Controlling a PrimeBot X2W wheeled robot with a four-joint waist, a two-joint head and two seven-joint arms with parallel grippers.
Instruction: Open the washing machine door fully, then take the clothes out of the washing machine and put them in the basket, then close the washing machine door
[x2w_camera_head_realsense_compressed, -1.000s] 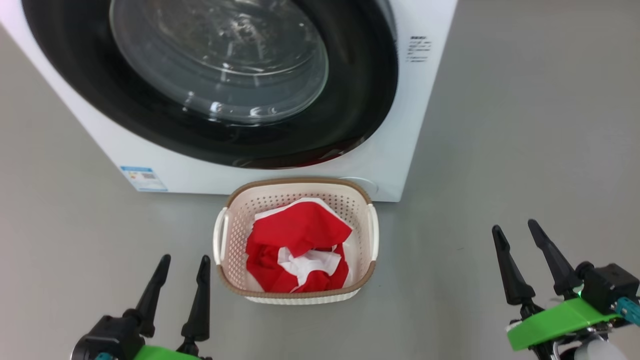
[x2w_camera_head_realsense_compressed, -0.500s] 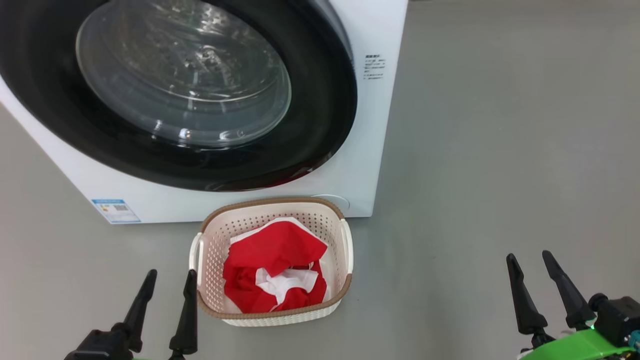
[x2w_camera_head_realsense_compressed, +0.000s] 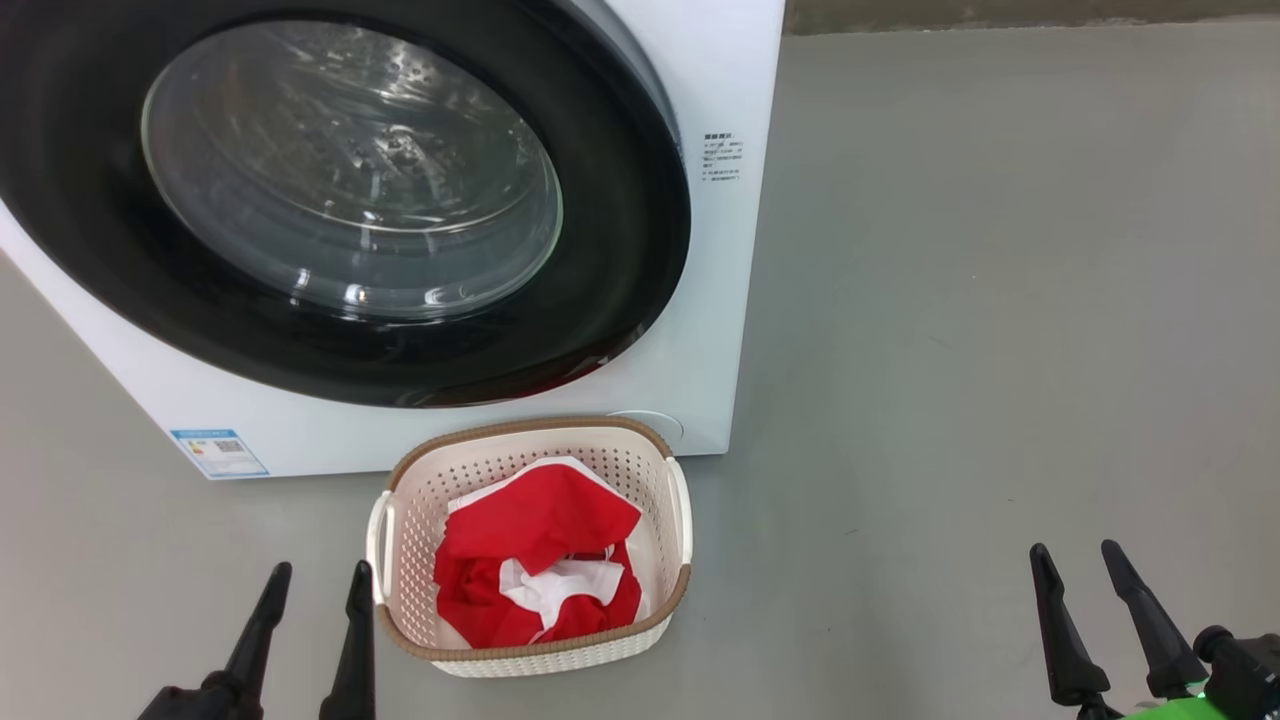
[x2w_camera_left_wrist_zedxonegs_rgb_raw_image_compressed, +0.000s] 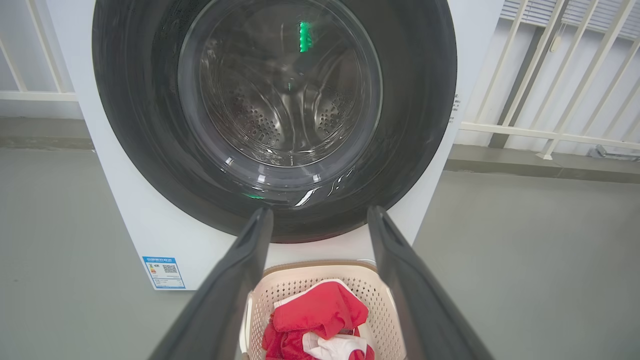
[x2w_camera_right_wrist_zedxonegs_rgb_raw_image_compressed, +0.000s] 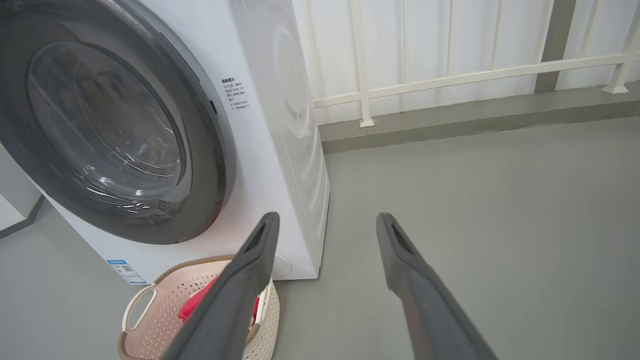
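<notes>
**Head view, left to right.**

The left gripper (x2w_camera_head_realsense_compressed: 321, 572) sits at 7 o'clock. Its two long, tapered, matte-black fingers (x2w_camera_head_realsense_compressed: 352, 640) are spread apart and hold nothing. They stand just beside the basket's left handle (x2w_camera_head_realsense_compressed: 378, 530), without contact.

At 8 o'clock, a small blue rectangular label (x2w_camera_head_realsense_compressed: 218, 452) is stuck to the lower front corner of the washing machine (x2w_camera_head_realsense_compressed: 720, 300). The machine is a white, ridge-sided box occupying 9 to 12 o'clock.

The washing machine door (x2w_camera_head_realsense_compressed: 625, 230) lies shut against the front panel. Its wide circular rim is glossy black. Its centre is a bulging clear glass bowl (x2w_camera_head_realsense_compressed: 350, 180) carrying bright reflections. In the left wrist view, the perforated steel drum (x2w_camera_left_wrist_zedxonegs_rgb_raw_image_compressed: 280, 120) shows through this glass.

At 6 o'clock, the basket (x2w_camera_head_realsense_compressed: 530, 428) stands on the floor (x2w_camera_head_realsense_compressed: 1000, 350), close in front of the machine's lower right corner. It is a rounded rectangle of cream-white plastic. Its walls are pierced with rows of small round holes, its rim has a brown woven look, and each side carries a white loop handle.

The clothes (x2w_camera_head_realsense_compressed: 540, 520) lie inside the basket, below the rim: crumpled bright red fabric with white panels.

From 1 to 4 o'clock the floor is smooth, matte grey.

The right gripper (x2w_camera_head_realsense_compressed: 1073, 550) sits at 5 o'clock, well apart from the basket. Its fingers are parted and empty.

In the right wrist view, a white railing (x2w_camera_right_wrist_zedxonegs_rgb_raw_image_compressed: 450, 75) of thin bars runs from 12 to 2 o'clock, behind the machine.
</notes>
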